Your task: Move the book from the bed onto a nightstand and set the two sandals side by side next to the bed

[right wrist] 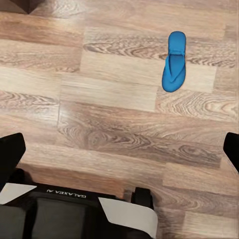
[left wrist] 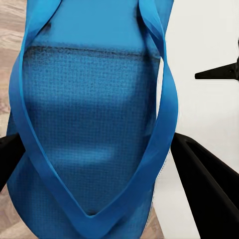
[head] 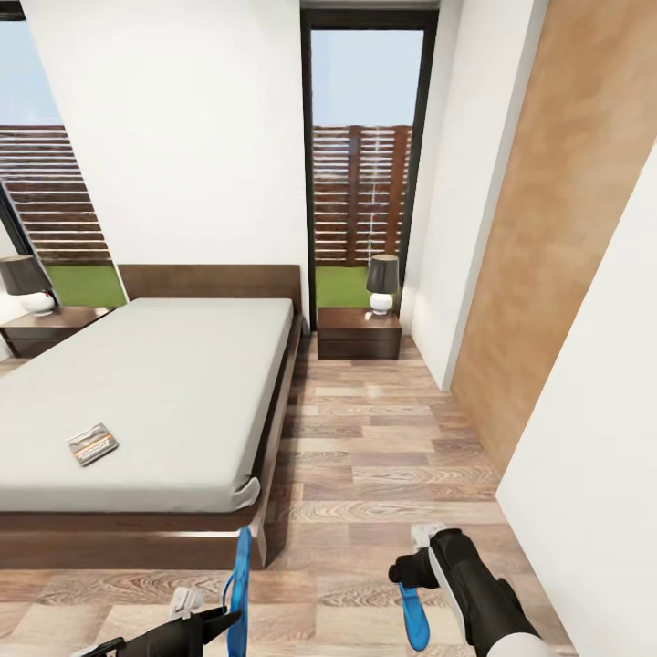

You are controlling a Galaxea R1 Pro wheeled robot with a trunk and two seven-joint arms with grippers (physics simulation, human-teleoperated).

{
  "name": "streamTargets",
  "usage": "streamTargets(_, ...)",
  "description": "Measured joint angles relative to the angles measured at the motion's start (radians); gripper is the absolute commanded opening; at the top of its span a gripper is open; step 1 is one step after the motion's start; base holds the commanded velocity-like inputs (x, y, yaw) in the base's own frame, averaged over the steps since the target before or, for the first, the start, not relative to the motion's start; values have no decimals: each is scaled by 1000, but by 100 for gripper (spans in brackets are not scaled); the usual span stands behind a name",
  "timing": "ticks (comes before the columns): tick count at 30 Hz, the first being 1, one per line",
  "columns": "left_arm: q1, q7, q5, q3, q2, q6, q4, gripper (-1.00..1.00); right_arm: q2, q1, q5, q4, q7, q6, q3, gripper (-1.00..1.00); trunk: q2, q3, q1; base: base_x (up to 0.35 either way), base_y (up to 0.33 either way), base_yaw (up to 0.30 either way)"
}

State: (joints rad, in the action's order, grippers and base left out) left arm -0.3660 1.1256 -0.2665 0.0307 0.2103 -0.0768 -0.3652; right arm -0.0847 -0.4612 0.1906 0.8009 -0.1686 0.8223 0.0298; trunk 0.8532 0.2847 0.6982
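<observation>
The book (head: pixel 92 443) lies on the pale mattress of the bed (head: pixel 155 383), near its foot. My left gripper (head: pixel 222 623) is shut on one blue sandal (head: pixel 241 579), held on edge just off the bed's foot corner; in the left wrist view this sandal (left wrist: pixel 89 124) sits between the black fingers (left wrist: pixel 206 186). The other sandal (right wrist: pixel 174 62) lies flat on the plank floor, and in the head view this sandal (head: pixel 412 617) shows beneath my right gripper (head: pixel 408 573). That right gripper (right wrist: pixel 122 149) hangs above the floor, open and holding nothing.
One nightstand (head: pixel 359 332) with a lamp (head: pixel 382 284) stands right of the headboard, another nightstand (head: pixel 50 327) with a lamp on the far left. Wood floor (head: pixel 383 438) runs between the bed and the right-hand wall (head: pixel 584 438). The robot's base (right wrist: pixel 74 214) shows below the right gripper.
</observation>
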Motion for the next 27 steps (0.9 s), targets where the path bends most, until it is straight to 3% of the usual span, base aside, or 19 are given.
streamTargets(4,0,-4,0,0,0,0,0,-100,0,0,1,10,1,-7,-1,100,0,0,0,298,0,0)
streamTargets(14,0,-6,0,0,0,0,0,-100,7,0,-3,175,-5,-6,6,100,0,0,0,325,0,0)
streamTargets(16,0,-5,0,0,0,1,0,-100,26,0,-6,221,-8,-1,9,100,0,0,0,327,0,0)
streamTargets(18,0,-4,0,0,0,1,0,-100,84,0,-5,255,-10,3,12,100,0,0,0,327,0,0)
streamTargets(21,0,-4,-1,1,1,1,0,-100,114,0,-11,268,-11,5,12,100,0,0,0,327,0,0)
streamTargets(27,0,-4,-1,0,3,2,0,-100,123,0,-11,273,-11,10,11,100,0,0,0,275,0,0)
